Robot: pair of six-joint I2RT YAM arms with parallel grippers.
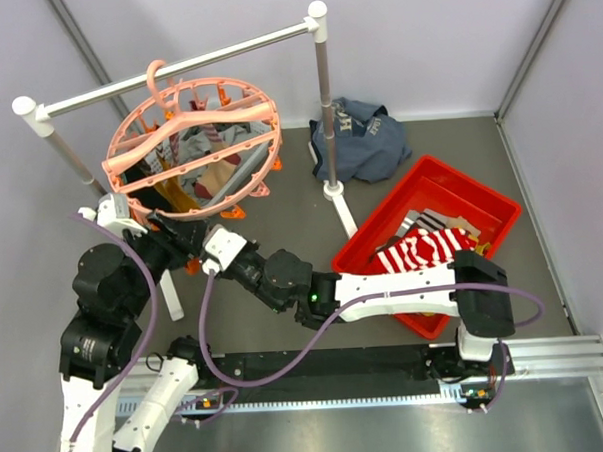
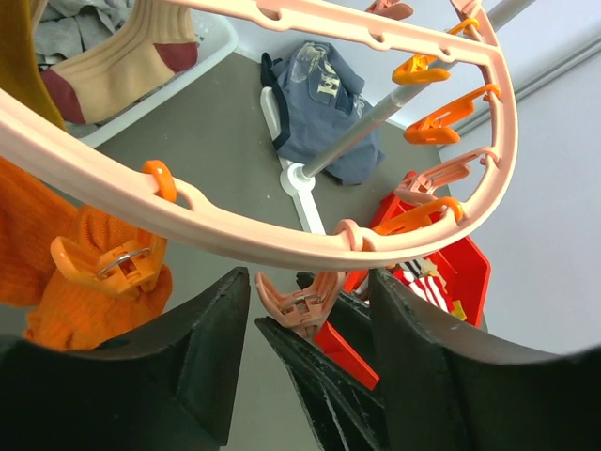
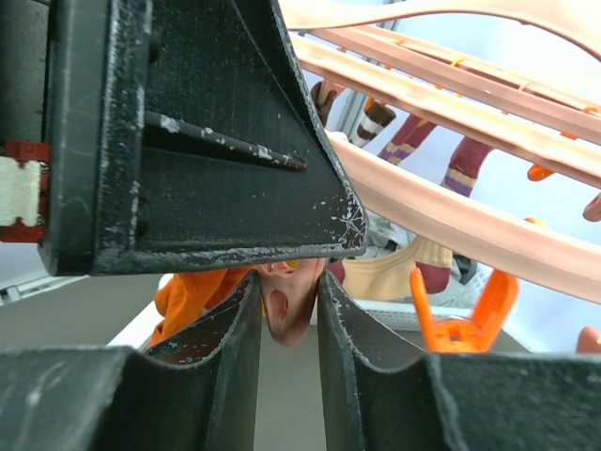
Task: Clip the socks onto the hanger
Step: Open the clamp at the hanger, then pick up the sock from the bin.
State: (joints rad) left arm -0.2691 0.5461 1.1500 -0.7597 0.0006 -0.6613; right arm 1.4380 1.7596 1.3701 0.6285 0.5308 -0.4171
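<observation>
Over the far-left corner of the grey table (image 1: 301, 216), the big round salmon-pink plastic ring hanger (image 1: 227, 122) hangs from the white-and-grey metal rail stand (image 1: 244, 47), with socks dangling inside it. A red plastic tray (image 1: 445, 192) sits toward the right edge, and a red-and-white striped sock (image 1: 423, 249) lies in it.

Down at the ring's near rim, the right gripper (image 3: 289, 282) is clamped tight on a small salmon-pink plastic clip peg (image 3: 287, 315), its scuffed black fingers pinching both sides. The left gripper (image 2: 305, 282) stands about half open, straddling that same peg and the right's fingertip. Whether its pads touch anything, can't tell.

From above, both sets of fingertips meet just outside the ring's near rim. Beside them, a fuzzy knitted orange sock (image 2: 84, 315) hangs from a glossy orange peg (image 2: 108, 268), its top cut off by the frame.
</observation>
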